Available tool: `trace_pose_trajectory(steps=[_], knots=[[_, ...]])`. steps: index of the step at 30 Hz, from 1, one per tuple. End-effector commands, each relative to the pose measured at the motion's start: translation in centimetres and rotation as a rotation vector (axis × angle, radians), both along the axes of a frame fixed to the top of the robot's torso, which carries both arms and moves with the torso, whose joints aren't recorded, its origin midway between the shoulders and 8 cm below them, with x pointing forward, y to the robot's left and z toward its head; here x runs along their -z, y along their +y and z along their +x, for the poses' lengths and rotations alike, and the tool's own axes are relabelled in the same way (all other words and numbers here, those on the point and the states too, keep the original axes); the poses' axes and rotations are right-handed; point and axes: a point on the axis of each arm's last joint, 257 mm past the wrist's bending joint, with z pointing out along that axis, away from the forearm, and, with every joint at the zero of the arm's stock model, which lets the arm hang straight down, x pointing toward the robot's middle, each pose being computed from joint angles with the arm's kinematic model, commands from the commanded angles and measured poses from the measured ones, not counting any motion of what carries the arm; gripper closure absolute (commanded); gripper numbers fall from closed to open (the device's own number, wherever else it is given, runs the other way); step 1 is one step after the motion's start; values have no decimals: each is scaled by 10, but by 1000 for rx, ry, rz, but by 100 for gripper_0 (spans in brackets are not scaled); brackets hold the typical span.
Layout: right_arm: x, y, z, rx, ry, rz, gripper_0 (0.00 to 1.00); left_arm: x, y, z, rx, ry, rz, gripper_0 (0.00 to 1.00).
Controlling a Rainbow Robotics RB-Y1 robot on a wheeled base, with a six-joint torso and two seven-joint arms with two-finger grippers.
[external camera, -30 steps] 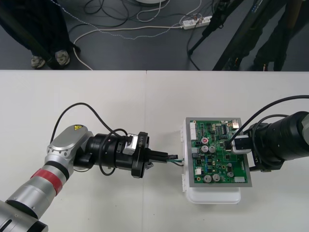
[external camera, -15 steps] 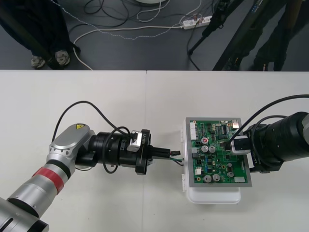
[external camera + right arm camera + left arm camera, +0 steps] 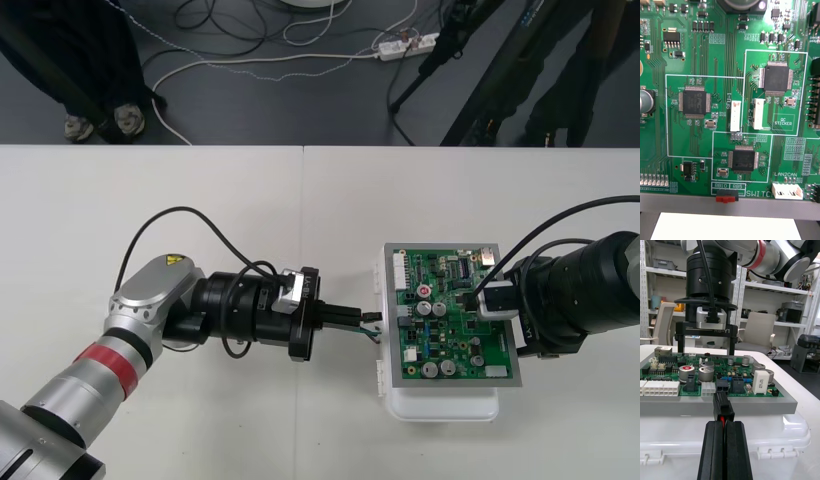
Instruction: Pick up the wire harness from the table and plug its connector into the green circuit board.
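Observation:
The green circuit board lies on its white base at the table's right. My left gripper reaches in level from the left, shut on the wire harness. In the left wrist view its fingers are pressed together just behind the black plug, with a bit of red wire between them. The plug's tip is at the board's near edge, just under a black socket; I cannot tell whether it is seated. My right gripper stands open over the board's far side.
White connectors and round capacitors stand on the board beside the black socket. A red switch sits at the board's edge under the right wrist. Bare table spreads to the left of the board.
My left gripper has moved right with the harness, bringing the plug up to the board's left edge. The right arm has not moved.

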Motion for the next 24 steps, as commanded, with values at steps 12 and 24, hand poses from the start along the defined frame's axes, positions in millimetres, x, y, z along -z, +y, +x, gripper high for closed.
trace_pose_trajectory(steps=[12, 24], knots=[[-9, 19, 5, 44, -1, 54, 0, -17, -34, 0, 25, 79, -13, 100], [-8, 20, 3, 45, 5, 58, 0, -13, -39, 0, 24, 82, 5, 100]])
